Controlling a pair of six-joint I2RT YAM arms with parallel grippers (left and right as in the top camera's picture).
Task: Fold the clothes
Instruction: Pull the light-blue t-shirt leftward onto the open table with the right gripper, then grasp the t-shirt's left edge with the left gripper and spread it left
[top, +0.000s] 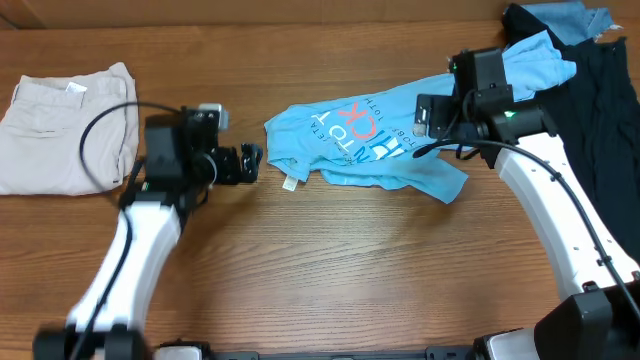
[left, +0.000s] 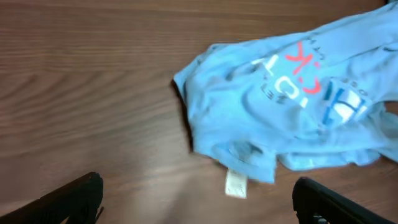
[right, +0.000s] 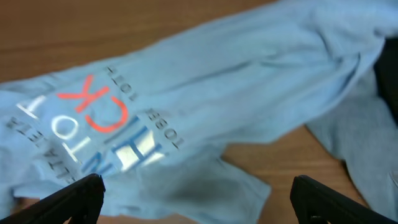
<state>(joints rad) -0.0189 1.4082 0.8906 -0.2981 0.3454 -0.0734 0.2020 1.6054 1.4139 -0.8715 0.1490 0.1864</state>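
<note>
The sky-blue T-shirt lies crumpled on the wooden table, its white and coral lettering facing up. It also shows in the left wrist view and the right wrist view. A white label hangs at its near edge. My left gripper is open and empty, just left of the shirt's left end, with its fingers wide apart. My right gripper is open and empty above the shirt's right part, with its fingers spread over the cloth.
Beige trousers lie folded at the far left. Black and denim-blue garments are piled at the far right, touching the shirt's right end. Bare wooden table lies in front.
</note>
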